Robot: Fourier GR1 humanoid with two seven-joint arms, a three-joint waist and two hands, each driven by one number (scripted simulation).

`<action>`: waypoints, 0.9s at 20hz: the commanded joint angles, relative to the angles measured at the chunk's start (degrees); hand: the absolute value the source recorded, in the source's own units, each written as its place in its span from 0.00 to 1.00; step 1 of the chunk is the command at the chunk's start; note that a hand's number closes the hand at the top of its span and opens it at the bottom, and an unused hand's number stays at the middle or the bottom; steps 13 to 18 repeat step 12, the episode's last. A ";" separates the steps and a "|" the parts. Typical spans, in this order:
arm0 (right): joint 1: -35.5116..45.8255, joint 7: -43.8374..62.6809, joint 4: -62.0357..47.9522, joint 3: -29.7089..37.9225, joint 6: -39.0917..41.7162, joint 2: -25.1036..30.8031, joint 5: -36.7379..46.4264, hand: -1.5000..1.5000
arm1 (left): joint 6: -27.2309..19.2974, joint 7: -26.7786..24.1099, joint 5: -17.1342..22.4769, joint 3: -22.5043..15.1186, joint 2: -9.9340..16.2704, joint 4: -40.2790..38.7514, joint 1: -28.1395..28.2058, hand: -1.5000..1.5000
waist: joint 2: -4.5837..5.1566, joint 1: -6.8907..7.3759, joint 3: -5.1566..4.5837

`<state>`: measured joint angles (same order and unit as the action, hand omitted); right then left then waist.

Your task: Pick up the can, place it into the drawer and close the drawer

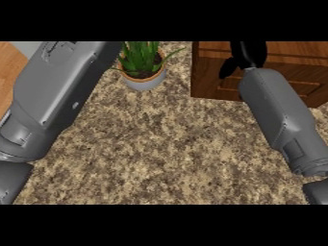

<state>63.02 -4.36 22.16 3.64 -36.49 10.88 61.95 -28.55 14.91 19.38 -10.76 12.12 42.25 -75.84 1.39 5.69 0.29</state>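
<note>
At the upper right of the frame, the right hand [243, 56] is lying over the wooden drawer unit [301, 72], though I cannot tell whether its fingers are spread or closed. The can is showing nowhere. A potted plant [143, 65] is standing at top centre on the speckled counter [166, 144].

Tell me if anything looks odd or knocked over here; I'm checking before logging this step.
Nothing stands out. The potted plant stands upright on the counter, and the right hand is at the wooden drawer unit. No can shows.
</note>
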 commanded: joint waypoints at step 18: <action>8.42 -9.02 -2.26 8.43 -0.44 -1.76 -8.46 0.00 | 3.47 3.32 0.84 -0.12 5.56 12.59 9.35 0.00 | -0.54 0.73 -0.21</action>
